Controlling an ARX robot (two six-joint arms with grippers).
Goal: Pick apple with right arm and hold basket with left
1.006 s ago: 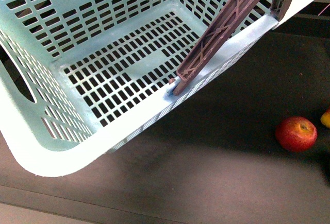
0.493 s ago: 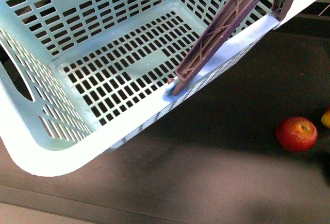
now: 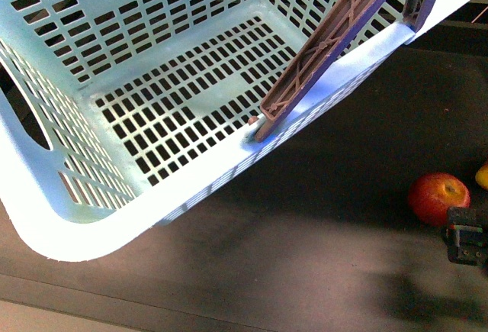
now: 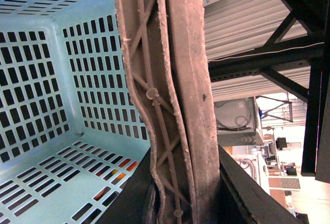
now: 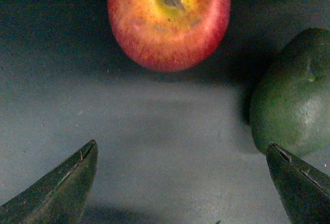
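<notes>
The pale mint-green basket (image 3: 114, 217) fills the left and middle of the front view, tilted and raised, with its brown ribbed handle (image 3: 328, 42) slanting across the right wall. In the left wrist view my left gripper (image 4: 183, 198) is shut on that handle (image 4: 175, 80), with the basket's lattice (image 4: 46, 80) behind. The red apple (image 3: 437, 197) lies on the dark table at the right. My right gripper (image 3: 465, 244) is just in front of it, open. In the right wrist view the apple (image 5: 169, 20) lies ahead of the open gripper (image 5: 183, 167), apart from both fingers.
A dark green fruit (image 5: 294, 100) lies next to the apple, close to one right fingertip (image 5: 296, 175). A yellow-orange fruit (image 3: 482, 175) shows at the right edge of the front view. The table's pale front edge (image 3: 114, 318) runs along the bottom.
My right gripper has come into the front view at the lower right, close to the apple. The basket has barely moved.
</notes>
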